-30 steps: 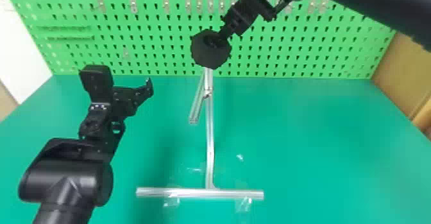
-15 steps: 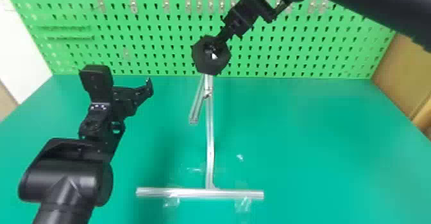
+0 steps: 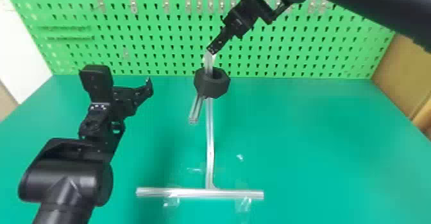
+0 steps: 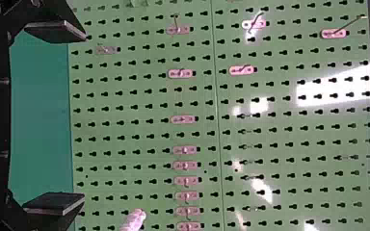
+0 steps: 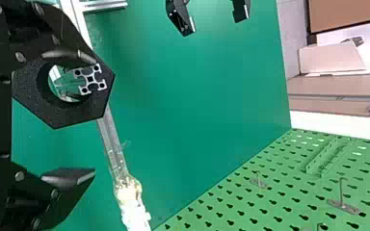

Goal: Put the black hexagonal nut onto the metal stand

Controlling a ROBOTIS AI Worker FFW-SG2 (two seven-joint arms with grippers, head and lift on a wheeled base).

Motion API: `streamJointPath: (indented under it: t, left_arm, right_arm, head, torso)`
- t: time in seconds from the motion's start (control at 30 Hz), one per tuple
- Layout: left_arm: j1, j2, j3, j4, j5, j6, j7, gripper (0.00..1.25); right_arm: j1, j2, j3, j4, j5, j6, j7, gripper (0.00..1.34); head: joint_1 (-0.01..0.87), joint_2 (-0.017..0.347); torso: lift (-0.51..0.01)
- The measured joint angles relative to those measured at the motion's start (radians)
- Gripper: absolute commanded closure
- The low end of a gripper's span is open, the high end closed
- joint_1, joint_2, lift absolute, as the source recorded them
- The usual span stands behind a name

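In the head view my right gripper (image 3: 211, 50) is above the black hexagonal nut (image 3: 211, 87), which overlaps the metal stand (image 3: 210, 136) at the top of its slanted bar. In the right wrist view my right gripper (image 5: 79, 118) is open; one finger overlaps the nut (image 5: 62, 115), the other is well apart from it. The slanted bar's end (image 5: 91, 79) shows in front of the nut's rim, partly over the hole. Whether the bar passes through it I cannot tell. My left gripper (image 3: 125, 82), (image 4: 55, 118) waits open at the left, away from the stand.
The stand's crossbar (image 3: 198, 193) is taped to the green table (image 3: 320, 143) near its front. Behind rises a green pegboard (image 3: 160, 47) with small hooks. A brown panel (image 3: 401, 79) borders the right side.
The nut has moved down and tilted, from above the stand's top to the top of the slanted bar. A stretch of stand now shows between it and my right gripper. The left arm has stayed still.
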Motion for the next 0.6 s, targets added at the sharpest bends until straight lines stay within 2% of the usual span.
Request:
streamJointPath:
  t: [0.07, 0.6]
  left_arm:
    - [0.0, 0.0, 0.0, 0.0, 0.0, 0.0, 0.0, 0.11]
    - [0.0, 0.0, 0.001, 0.0, 0.0, 0.0, 0.0, 0.11]
  right_arm:
    - [0.0, 0.0, 0.0, 0.0, -0.002, 0.0, 0.0, 0.02]
    - [-0.001, 0.0, 0.0, 0.003, -0.006, -0.002, 0.0, 0.02]
  head:
    - [0.693, 0.081]
    - [0.693, 0.081]
  torso:
    - [-0.001]
    - [-0.001]
